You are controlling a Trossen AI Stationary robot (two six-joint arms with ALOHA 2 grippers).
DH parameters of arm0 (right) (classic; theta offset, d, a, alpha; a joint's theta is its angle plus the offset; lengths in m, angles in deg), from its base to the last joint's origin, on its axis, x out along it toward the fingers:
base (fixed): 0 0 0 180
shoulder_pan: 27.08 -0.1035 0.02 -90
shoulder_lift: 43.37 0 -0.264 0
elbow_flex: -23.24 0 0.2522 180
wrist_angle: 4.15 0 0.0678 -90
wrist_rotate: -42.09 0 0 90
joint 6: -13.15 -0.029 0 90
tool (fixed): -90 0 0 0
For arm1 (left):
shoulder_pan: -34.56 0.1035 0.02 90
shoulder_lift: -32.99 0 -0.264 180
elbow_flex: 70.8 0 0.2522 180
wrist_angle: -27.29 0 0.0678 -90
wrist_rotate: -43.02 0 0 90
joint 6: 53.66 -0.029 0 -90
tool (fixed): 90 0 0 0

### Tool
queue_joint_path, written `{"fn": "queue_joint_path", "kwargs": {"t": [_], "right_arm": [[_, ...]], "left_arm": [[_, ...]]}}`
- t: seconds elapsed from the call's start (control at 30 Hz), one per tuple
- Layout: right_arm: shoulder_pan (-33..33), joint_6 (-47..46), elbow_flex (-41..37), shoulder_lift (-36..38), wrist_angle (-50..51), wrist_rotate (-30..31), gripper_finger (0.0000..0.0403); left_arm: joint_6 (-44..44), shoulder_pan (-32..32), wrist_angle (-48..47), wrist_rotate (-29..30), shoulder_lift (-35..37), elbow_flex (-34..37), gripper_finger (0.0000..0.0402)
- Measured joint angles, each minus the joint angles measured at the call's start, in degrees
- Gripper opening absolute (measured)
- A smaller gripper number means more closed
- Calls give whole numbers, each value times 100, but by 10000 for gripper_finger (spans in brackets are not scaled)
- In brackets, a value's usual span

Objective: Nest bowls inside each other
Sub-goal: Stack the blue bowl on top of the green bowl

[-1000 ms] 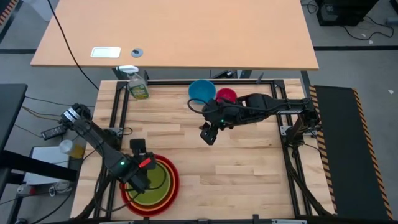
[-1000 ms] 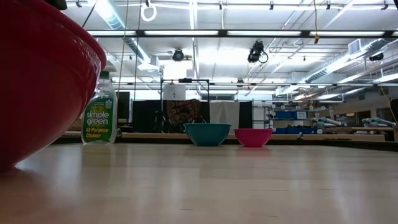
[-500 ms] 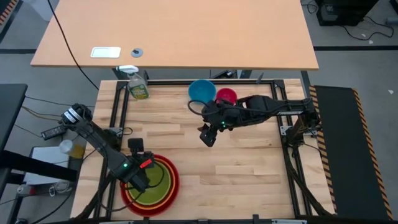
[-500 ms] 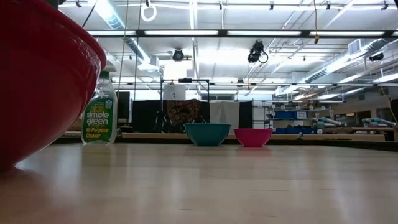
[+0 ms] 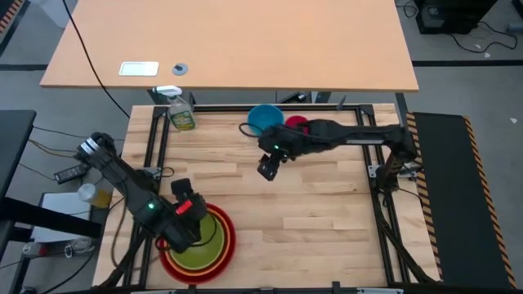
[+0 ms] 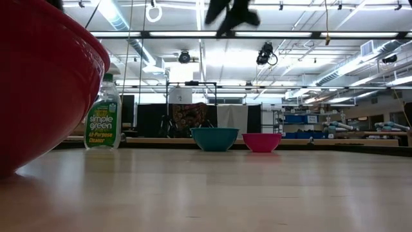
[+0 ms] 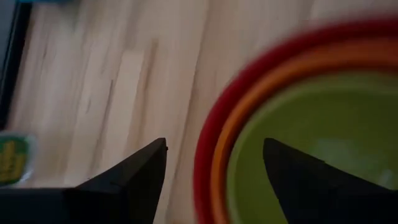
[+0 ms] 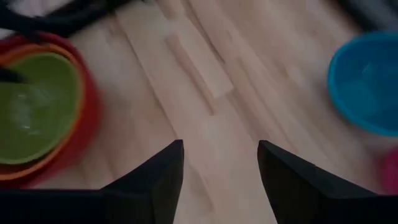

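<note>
Stack at the table's near-left: red bowl [image 5: 227,245] outermost, orange bowl [image 5: 219,218] inside it, yellow-green bowl [image 5: 200,249] innermost; blue bowl [image 5: 260,118] and magenta-pink bowl [image 5: 294,124] sit side by side at the far edge, un-nested; spray bottle [image 5: 180,110] stands at the far-left corner, apart from them; right gripper [image 5: 265,166] hangs over bare wood just short of the blue bowl, fingers apart, holding nothing; left gripper [image 5: 189,234] hovers over the stack's rim, jaws spread, empty; judged step: fetch the blue bowl; best to straddle its near wall with one finger inside, close firmly, lift clear of the pink one, carry level, release low over the green centre; left arm should clear the stack first
</note>
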Motion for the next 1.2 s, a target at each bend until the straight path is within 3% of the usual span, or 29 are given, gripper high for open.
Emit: {"fn": "queue_joint_path", "kwargs": {"t": [0.1,0.3,0.6,0.93,1.2], "right_arm": [[448,-4,-788,-12,-581,-455,211],[1351,-5,-1857,-15,-1885,-633,210],[2646,201,-2208,-7,-2471,-787,211],[2946,1246,-2203,-432,-2796,-676,210],[2876,1921,-2205,-1253,-2871,-182,210]], "left_arm": [[200,75,323,351,343,1,264],[133,496,886,903,1244,323,226],[-945,1450,2656,1005,2588,1565,179],[-1378,2639,3618,626,3090,2280,172],[-1096,2933,3955,222,3065,2280,172]]}}
